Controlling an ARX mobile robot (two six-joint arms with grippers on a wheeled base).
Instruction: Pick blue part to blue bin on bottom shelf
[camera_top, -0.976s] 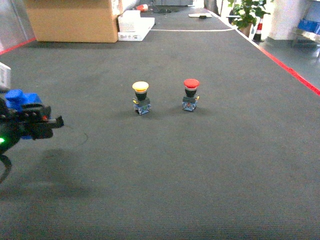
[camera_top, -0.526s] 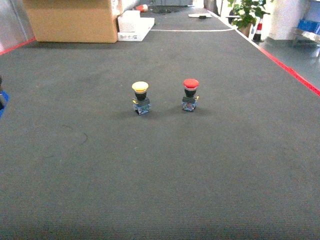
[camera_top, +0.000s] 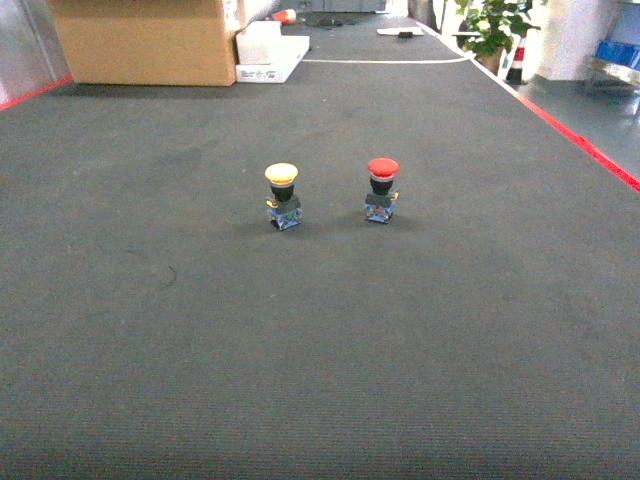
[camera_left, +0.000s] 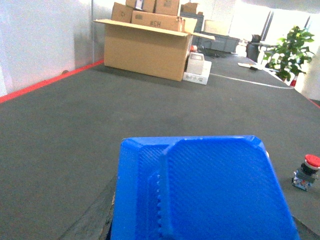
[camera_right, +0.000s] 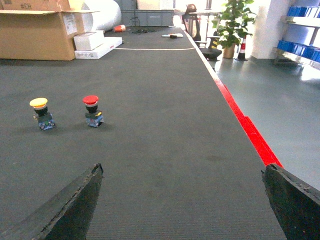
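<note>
Dark grey carpet floor (camera_top: 320, 350) fills the head view, edged by a red line (camera_top: 585, 148) from 1 to 3 o'clock. A big cardboard box (camera_top: 140, 40) sits at 11 o'clock, with a white box (camera_top: 268, 50) just beside it on its right. A potted plant (camera_top: 490, 25) stands at 1 o'clock.

In my left wrist view the blue part (camera_left: 200, 192) fills the lower middle, a flat ribbed blue plastic face very close to the lens. It hides my left jaws; I cannot tell how they stand. Blue bins on shelves show at the top right of the head view and the right wrist view.

My right gripper (camera_right: 185, 200) has both dark fingertips (camera_right: 75, 200) at the bottom corners of its wrist view, jaws spread wide with bare carpet between them.

Two small push buttons stand upright near the head view's centre, side by side but apart. The yellow-capped button (camera_top: 283, 195) is at 11 o'clock from centre, the red-capped button (camera_top: 382, 187) at 1 o'clock. Each has a black neck and a bluish base. The red one also shows at 4 o'clock in the left wrist view, just beside the blue part.

Neither arm shows in the head view.
</note>
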